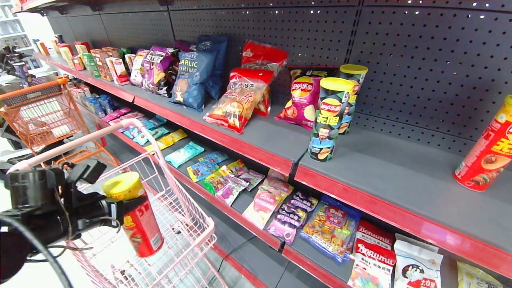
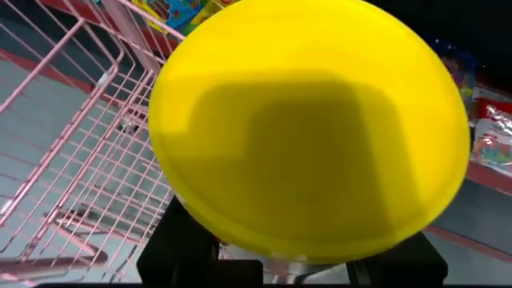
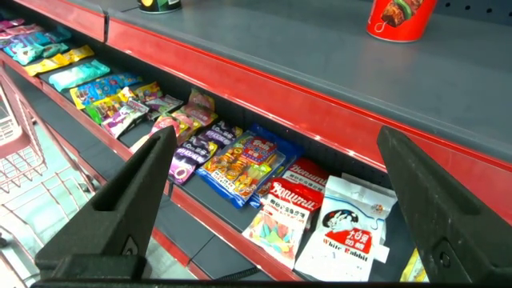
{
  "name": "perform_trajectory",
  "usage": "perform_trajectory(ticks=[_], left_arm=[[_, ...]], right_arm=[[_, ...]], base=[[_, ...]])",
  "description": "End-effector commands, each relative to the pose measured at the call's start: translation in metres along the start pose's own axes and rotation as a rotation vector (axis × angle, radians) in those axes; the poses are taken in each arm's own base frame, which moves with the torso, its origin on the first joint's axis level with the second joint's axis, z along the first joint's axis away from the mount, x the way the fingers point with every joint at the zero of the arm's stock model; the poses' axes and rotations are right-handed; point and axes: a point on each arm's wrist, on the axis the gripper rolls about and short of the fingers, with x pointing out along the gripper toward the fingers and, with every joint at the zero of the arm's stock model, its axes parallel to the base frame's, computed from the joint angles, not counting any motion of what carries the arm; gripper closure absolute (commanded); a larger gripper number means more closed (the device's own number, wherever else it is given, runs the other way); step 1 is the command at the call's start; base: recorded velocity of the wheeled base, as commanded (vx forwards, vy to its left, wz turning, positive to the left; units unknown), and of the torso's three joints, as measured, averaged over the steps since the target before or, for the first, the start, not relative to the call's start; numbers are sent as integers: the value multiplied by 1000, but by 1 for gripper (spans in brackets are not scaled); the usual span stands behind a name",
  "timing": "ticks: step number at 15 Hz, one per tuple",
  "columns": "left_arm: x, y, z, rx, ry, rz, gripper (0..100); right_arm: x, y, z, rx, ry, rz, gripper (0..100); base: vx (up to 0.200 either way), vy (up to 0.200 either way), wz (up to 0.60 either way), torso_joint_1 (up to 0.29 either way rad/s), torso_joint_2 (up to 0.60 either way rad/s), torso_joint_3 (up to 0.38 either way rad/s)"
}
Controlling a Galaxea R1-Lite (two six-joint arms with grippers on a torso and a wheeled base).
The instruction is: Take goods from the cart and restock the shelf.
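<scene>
— If starting from the red can (image 1: 142, 230): held by what?
— Clamped in the left tool (image 1: 130, 204), gripped from both sides just under the yellow lid (image 1: 123, 186).
— Upright?
— Slightly tilted, with the lid end leaning towards the robot's left.
— And held where?
— Above the wire basket of the pink cart (image 1: 188, 236), near the handle end, well apart from the shelf.
— From the left wrist?
— Seen lid-on as a broad yellow disc, with pink wire behind it.
— As for the right tool (image 3: 278, 144)?
— Spread wide with nothing between the fingers (image 3: 120, 216), facing the lower shelf (image 1: 224, 206) and its candy packets (image 3: 248, 164).
— Higher up?
— Grey upper shelf (image 1: 380, 172) with a red front edge. Standing on it at the robot's right, a second red can (image 1: 486, 152). Further left, two dark cans (image 1: 330, 120) with yellow lids, one behind the other, then chip bags (image 1: 236, 100).
— Beyond that?
— Orange cart (image 1: 40, 112) at the far left, behind the pink one.
</scene>
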Motion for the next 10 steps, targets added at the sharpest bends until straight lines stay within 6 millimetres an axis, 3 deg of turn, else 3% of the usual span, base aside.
perform_trajectory(ticks=[1,4,6,10], left_arm=[[-98,-35,75,40,-180,31,100],[-151,-64,64,58,-211,2,100],[-184,-85,42,65,-213,-31,100],[-225,-112,1,84,-205,-105,100]], right_arm=[[0,0,0,0,1,0,0],[0,0,0,0,1,0,0],[0,0,0,0,1,0,0],[0,0,0,0,1,0,0]], base=[[0,0,0,0,0,0],[0,0,0,0,0,0],[0,0,0,0,0,0],[0,0,0,0,0,0]])
